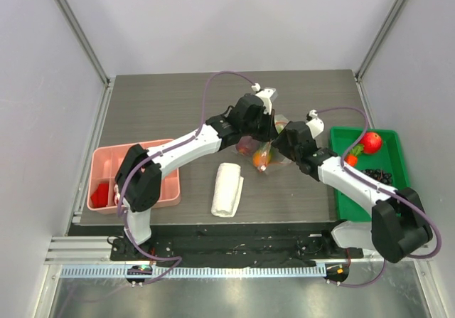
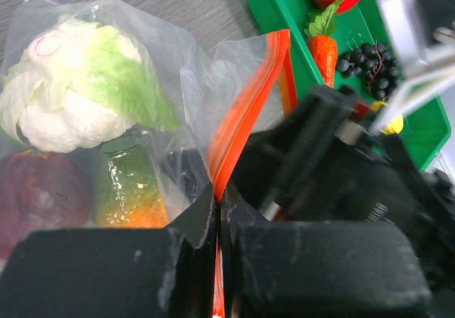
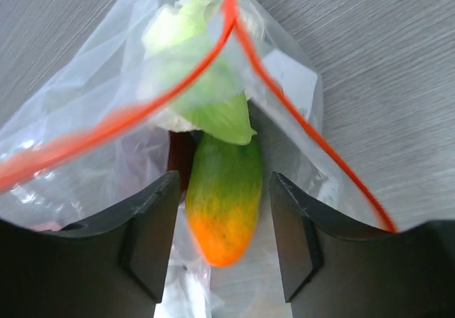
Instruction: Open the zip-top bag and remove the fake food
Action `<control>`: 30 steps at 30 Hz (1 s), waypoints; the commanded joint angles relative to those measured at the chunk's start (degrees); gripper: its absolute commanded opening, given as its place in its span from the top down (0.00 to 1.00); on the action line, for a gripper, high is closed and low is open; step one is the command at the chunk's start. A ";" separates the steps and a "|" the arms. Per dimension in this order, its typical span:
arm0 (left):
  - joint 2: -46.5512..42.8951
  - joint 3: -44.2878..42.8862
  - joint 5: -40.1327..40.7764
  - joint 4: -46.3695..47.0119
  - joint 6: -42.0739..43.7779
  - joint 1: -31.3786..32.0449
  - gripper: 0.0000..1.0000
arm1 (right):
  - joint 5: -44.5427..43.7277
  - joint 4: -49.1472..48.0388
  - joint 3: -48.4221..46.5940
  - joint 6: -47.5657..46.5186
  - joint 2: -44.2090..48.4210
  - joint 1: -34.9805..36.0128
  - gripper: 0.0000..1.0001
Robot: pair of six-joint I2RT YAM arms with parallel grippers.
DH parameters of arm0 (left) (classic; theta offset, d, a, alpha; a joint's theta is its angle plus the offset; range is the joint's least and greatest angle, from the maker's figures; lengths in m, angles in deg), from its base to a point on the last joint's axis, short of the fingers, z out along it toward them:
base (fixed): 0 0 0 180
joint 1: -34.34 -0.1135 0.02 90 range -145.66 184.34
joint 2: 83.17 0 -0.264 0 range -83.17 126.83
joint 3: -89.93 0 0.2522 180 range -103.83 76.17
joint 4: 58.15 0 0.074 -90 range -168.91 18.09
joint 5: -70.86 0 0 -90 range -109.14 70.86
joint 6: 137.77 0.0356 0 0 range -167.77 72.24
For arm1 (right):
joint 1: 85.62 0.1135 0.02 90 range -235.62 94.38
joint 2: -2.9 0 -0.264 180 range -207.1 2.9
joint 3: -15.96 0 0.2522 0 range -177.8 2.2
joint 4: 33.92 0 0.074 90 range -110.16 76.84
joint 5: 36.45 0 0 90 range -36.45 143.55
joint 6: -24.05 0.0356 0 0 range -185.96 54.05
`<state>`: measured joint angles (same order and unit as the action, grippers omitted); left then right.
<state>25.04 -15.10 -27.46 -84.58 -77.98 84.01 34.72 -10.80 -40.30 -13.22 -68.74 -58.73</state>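
Bag is open, so we're in the removal step. The zip-top bag lies mid-desk between the two arms, mouth gaping towards the right arm.

Left gripper: jaws pressed together, pinching the orange-red zip strip and anchoring one lip.

Right gripper: jaws spread either side of a green-to-orange fruit at the mouth, close to it but not visibly clamped. Can't tell if there's plastic film between jaws and fruit.

Cauliflower and a dark purple piece sit deeper in the bag.

Next move as I read it: close on the fruit alone, draw it out along the mouth while left holds the lip. Main risk is snagging film and dragging the bag.
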 commanded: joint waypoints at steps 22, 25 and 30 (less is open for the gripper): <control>-1.42 -1.02 1.81 2.30 0.24 0.52 1.00 | 6.96 -38.97 7.26 -6.67 -10.97 -3.52 0.03; -0.80 -1.72 4.09 0.81 1.65 0.52 1.00 | 8.89 -42.93 6.82 -8.07 -13.52 -3.43 0.02; -0.01 -2.95 5.59 -0.87 3.41 0.52 1.00 | 9.87 -51.44 7.61 -10.63 -16.07 -3.60 0.00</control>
<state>24.93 -15.42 -21.34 -85.94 -76.06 83.55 43.16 -49.62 -30.73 -20.26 -83.52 -62.62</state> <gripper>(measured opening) 0.003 0.991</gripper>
